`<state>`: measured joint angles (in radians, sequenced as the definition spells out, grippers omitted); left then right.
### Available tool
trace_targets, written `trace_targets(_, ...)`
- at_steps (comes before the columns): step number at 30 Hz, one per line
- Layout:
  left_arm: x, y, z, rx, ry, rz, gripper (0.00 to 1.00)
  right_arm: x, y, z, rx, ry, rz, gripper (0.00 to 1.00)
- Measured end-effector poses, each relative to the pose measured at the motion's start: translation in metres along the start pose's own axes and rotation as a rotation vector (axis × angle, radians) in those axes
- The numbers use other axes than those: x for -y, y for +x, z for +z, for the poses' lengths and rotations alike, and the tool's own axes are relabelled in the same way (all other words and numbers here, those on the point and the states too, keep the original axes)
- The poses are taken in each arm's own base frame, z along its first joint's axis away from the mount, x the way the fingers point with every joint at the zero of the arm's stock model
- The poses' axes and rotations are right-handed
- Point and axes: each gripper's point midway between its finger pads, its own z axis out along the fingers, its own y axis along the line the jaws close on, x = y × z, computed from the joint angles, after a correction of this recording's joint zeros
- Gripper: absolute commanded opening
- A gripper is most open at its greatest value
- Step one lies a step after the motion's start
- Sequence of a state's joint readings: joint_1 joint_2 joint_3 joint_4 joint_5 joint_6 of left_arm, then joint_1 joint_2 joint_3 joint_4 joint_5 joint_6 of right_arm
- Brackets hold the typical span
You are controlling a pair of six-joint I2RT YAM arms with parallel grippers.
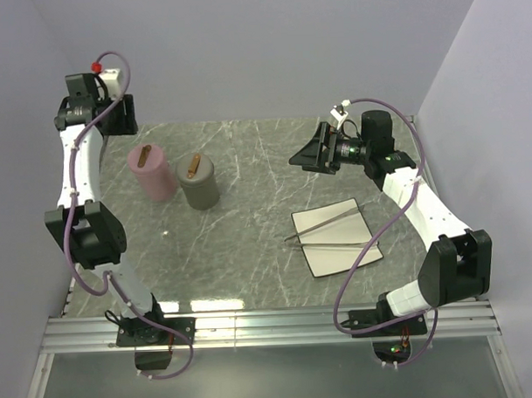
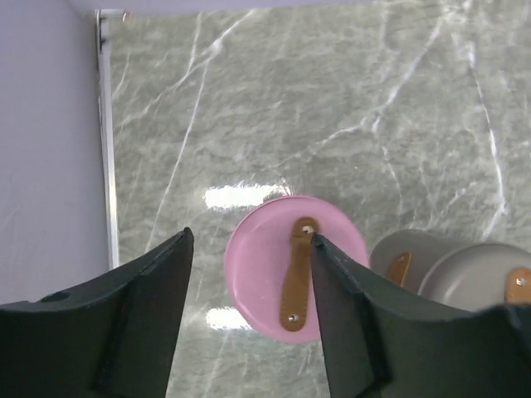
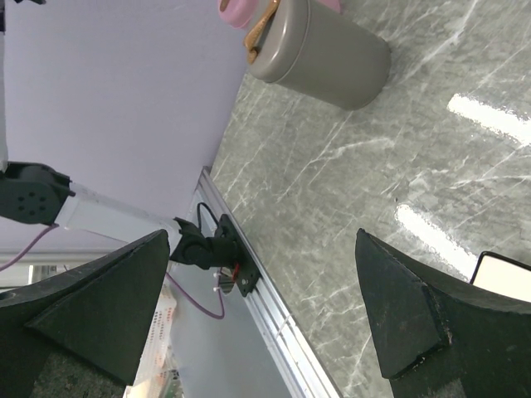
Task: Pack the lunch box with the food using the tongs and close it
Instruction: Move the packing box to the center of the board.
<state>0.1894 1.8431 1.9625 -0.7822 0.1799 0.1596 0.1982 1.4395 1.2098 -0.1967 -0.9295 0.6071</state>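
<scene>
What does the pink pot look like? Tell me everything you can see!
The pink pot is a round, matte cylinder, plastic by its look, with a flat lid closed on top. A brown strap, pinned by two small studs, lies across the lid. It stands upright on the marbled table, close beside the grey pot. The open left gripper hangs over it.

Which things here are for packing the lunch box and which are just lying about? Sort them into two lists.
For the job:
- tongs, lying on the plate
- pink container, lid on
- grey container, lid on, beside the pink one
No food shows anywhere.

Just lying about:
- the plate itself, bare apart from the tongs
- table
</scene>
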Motion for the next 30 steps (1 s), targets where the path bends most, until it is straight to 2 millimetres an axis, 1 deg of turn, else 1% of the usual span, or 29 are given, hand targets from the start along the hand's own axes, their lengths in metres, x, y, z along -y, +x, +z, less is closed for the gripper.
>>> trace_targets(1,-0.005,0.002,0.000,-0.003,-0.007,-0.028,0.69,0.000,0.000,0.000,0.000,0.000,0.000,1.00)
trace_targets(4,-0.023,0.009,0.006,-0.005,-0.066,-0.144,0.67,0.000,0.000,0.000,0.000,0.000,0.000,1.00)
trace_targets(6,-0.033,0.014,0.010,-0.001,-0.123,-0.224,0.67,0.000,0.000,0.000,0.001,-0.001,0.000,1.00)
trace_targets(7,-0.038,0.017,0.012,-0.003,-0.150,-0.267,0.69,0.000,0.000,0.000,0.000,-0.001,0.000,1.00)
trace_targets(10,-0.048,0.023,0.018,-0.002,-0.209,-0.398,0.76,0.000,0.000,0.000,0.001,-0.001,0.000,1.00)
trace_targets(14,-0.062,0.027,0.027,0.014,-0.262,-0.552,0.80,0.000,0.000,0.000,0.000,-0.001,0.000,1.00)
trace_targets(18,-0.074,0.038,0.039,0.005,-0.314,-0.675,0.82,-0.001,0.000,0.000,0.001,-0.002,-0.001,1.00)
trace_targets(21,-0.076,0.046,0.049,-0.009,-0.334,-0.753,0.82,-0.001,0.000,-0.001,0.002,-0.003,-0.003,1.00)
trace_targets(27,-0.068,0.064,0.064,-0.044,-0.340,-0.886,0.84,-0.006,-0.001,-0.003,0.008,-0.010,-0.015,1.00)
trace_targets(30,-0.065,0.078,0.073,-0.074,-0.346,-0.939,0.84,-0.007,-0.001,-0.004,0.009,-0.010,-0.019,1.00)
